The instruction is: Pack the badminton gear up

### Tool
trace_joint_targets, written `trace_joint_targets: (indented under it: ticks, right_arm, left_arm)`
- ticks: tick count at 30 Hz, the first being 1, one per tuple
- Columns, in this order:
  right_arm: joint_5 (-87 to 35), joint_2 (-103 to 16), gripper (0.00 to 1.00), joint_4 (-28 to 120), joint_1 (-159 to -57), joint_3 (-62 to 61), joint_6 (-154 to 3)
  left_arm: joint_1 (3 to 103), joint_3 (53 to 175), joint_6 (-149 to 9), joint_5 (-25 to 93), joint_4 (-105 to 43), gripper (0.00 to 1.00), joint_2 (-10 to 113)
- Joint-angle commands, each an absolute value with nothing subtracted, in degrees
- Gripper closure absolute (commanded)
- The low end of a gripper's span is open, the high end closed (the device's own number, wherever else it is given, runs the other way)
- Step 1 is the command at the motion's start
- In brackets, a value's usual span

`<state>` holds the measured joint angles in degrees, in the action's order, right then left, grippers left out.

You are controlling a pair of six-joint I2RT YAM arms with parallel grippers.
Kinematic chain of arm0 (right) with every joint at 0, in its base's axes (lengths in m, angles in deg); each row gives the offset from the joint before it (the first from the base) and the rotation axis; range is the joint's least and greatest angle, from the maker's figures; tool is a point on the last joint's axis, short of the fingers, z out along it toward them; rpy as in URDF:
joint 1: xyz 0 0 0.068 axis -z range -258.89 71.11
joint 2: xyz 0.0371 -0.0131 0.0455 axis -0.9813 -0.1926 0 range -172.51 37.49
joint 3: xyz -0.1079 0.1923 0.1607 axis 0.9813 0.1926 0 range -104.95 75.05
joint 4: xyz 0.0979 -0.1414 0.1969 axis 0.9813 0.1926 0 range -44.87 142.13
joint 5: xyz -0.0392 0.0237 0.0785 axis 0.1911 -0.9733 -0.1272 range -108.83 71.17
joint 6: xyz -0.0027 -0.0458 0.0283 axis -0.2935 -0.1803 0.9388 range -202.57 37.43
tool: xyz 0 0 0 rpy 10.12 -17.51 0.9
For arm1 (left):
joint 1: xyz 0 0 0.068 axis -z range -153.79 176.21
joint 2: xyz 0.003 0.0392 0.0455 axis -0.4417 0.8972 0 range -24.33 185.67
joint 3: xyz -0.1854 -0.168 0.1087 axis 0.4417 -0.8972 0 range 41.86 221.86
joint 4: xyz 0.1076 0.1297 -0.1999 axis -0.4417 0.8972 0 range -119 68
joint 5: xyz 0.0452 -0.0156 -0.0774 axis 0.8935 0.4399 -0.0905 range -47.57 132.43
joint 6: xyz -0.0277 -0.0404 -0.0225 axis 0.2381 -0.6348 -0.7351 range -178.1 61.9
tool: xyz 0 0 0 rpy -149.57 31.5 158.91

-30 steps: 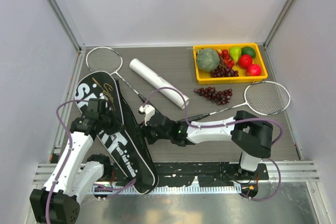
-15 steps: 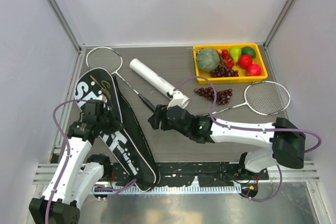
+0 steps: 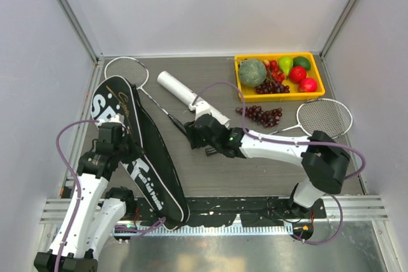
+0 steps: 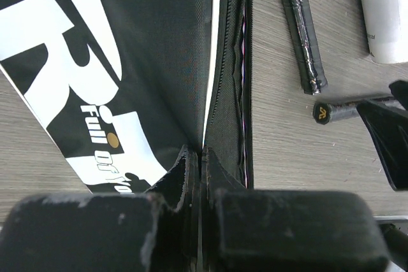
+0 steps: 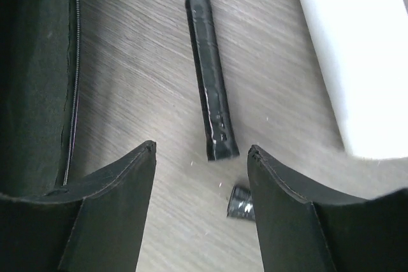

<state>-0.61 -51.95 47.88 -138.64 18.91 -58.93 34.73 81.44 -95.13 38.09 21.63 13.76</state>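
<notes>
The black bag [image 3: 141, 157] lettered "SPORT" lies along the left side, and my left gripper [image 3: 116, 134] is shut on its zipped edge [image 4: 224, 113]. One silver-headed racket [image 3: 126, 71] lies at the back left, its black handle [image 5: 207, 93] ending right between the tips of my open right gripper [image 5: 201, 151]. The other racket [image 3: 325, 118] lies at the right. Its handle butt [image 5: 241, 202] shows beside my right finger. The long white tube [image 3: 193, 99] rests just behind my right gripper [image 3: 191, 133]. Nothing is held in the right jaws.
A yellow tray [image 3: 279, 97] of fruit stands at the back right, and a dark red grape bunch [image 3: 261, 114] lies on the table in front of it. Grey walls close in both sides.
My right gripper has swung back from the bag's edge to the racket handle ends. The bag has shifted toward the back, my left gripper still shut on it. A small white thing by the right gripper still shows.
</notes>
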Motion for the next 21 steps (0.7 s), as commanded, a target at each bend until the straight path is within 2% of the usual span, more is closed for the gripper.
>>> trace_joint_targets:
  ticks: [1,11,21]
  right_arm:
    - [-2.7,-57.5,0.37,50.1,-138.1,10.7,-72.4]
    - [-9.4,-71.1,0.37,53.0,-136.9,0.5,-75.8]
    - [-8.5,-78.8,0.38,58.0,-136.7,-6.7,-75.8]
  left_arm:
    - [34.7,82.3,-94.7,38.7,19.0,1.00,12.5]
    - [34.7,81.4,-100.9,48.7,23.1,1.00,11.7]
    - [34.7,81.0,-102.7,50.2,23.1,1.00,10.5]
